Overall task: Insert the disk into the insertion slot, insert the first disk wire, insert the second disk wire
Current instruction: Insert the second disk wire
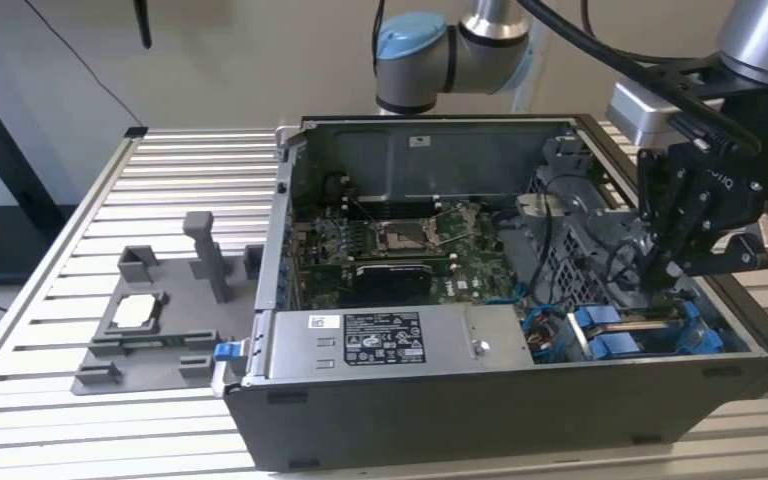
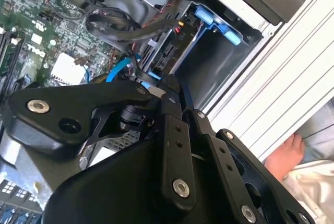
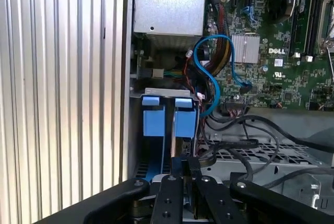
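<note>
Exterior view: disk (image 1: 638,335) in its blue carrier sits in the drive bay at the open computer case's (image 1: 491,420) front corner, beside the power-supply box (image 1: 391,342). Gripper (image 1: 660,270) hangs just above it inside the case; fingers are nearly closed. Blue cable (image 3: 211,78) loops between bay and motherboard (image 1: 411,245).

A green motherboard (image 1: 398,245) is seen in a dark grey computer case (image 1: 491,400); bright blue carrier frames (image 3: 169,117), a blue cable (image 3: 211,72) and a black gripper (image 1: 664,262) are shown.
</note>
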Controlling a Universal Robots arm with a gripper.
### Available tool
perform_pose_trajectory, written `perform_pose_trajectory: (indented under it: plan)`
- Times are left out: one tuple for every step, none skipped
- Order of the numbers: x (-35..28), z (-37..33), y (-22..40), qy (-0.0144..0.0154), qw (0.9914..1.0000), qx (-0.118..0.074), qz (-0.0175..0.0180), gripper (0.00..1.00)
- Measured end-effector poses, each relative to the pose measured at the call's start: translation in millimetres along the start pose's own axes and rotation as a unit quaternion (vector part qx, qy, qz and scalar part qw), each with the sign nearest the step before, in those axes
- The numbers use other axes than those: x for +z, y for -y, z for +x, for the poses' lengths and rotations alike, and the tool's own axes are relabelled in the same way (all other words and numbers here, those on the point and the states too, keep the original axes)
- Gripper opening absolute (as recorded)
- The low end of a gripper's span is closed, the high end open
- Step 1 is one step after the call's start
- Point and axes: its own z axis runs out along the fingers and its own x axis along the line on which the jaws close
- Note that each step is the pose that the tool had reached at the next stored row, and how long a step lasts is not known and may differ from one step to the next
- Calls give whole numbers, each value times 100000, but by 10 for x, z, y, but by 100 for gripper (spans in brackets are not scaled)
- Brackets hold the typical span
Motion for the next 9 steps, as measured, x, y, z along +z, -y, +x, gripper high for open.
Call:
perform_pose_trajectory:
  plan:
    - [6, 1, 3, 44, 100000, 4, 35, 16]
    - [14, 2, 6, 112, 100000, 8, 82, 16]
    - [23, 2, 10, 196, 100000, 13, 135, 16]
    - [31, 2, 14, 270, 99999, 17, 179, 16]
    - [39, 2, 17, 332, 99999, 25, 232, 16]
    - [48, 2, 21, 393, 99999, 36, 293, 16]
    - [56, 2, 24, 456, 99998, 41, 356, 16]
    - [64, 3, 26, 512, 99998, 45, 424, 16]
    - [73, 3, 29, 572, 99997, 49, 496, 16]
